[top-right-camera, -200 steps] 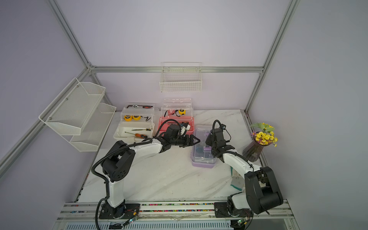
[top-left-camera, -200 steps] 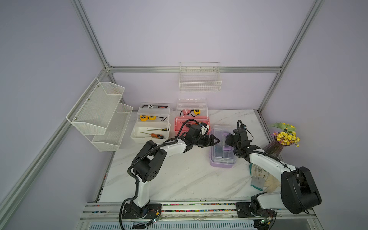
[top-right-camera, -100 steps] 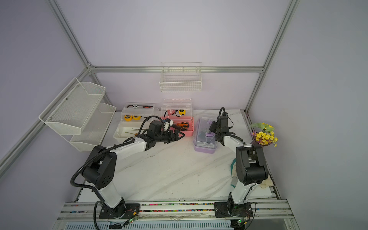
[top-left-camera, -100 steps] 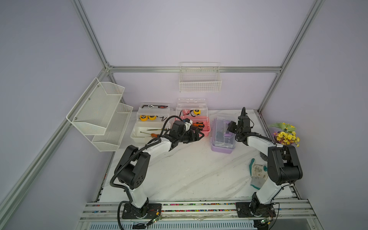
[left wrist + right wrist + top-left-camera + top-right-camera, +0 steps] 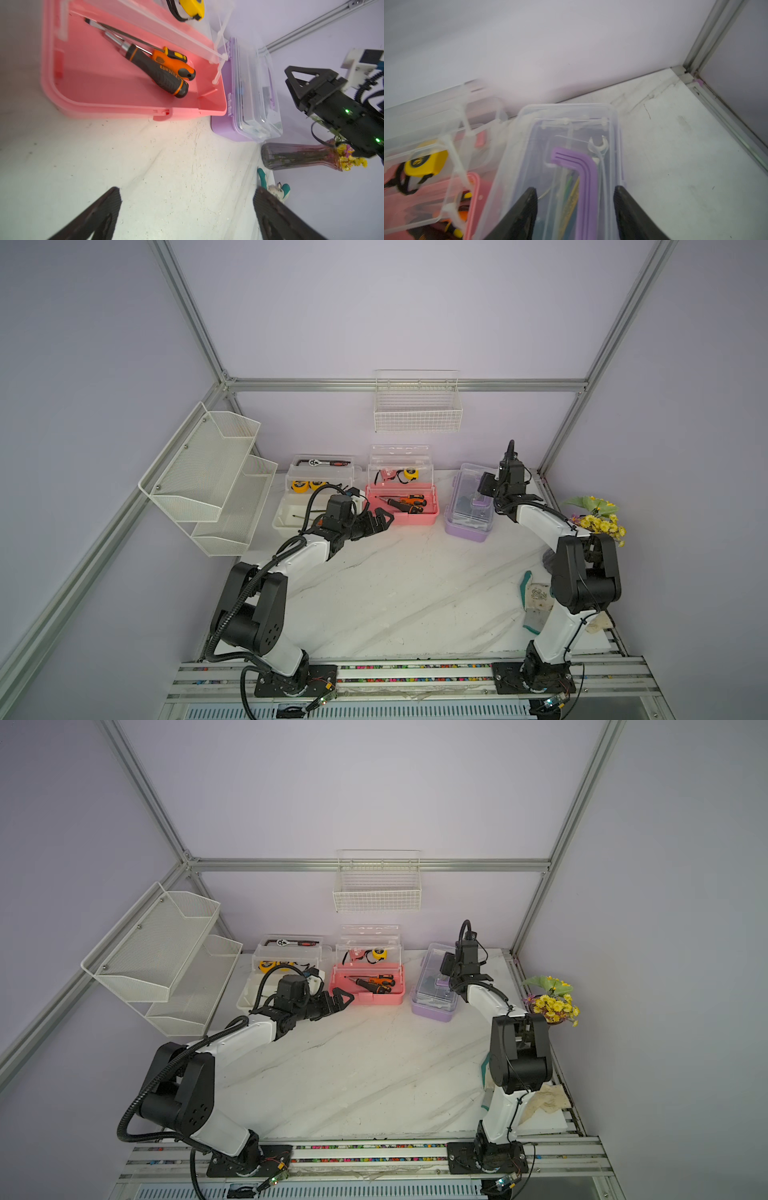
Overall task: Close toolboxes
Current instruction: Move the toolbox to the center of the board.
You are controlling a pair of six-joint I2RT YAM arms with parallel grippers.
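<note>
Purple toolbox [image 5: 467, 531] lid down; pink toolbox [image 5: 415, 517], white toolbox [image 5: 285, 517] lids upright.

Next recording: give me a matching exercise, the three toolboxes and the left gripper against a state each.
1 purple box
2 pink box
3 white box
4 left gripper

A lid up, screwdrivers inside
B lid down
C jaws wide apart
D lid up, ratchet on top

Pairs: 1-B, 2-A, 3-D, 4-C
</note>
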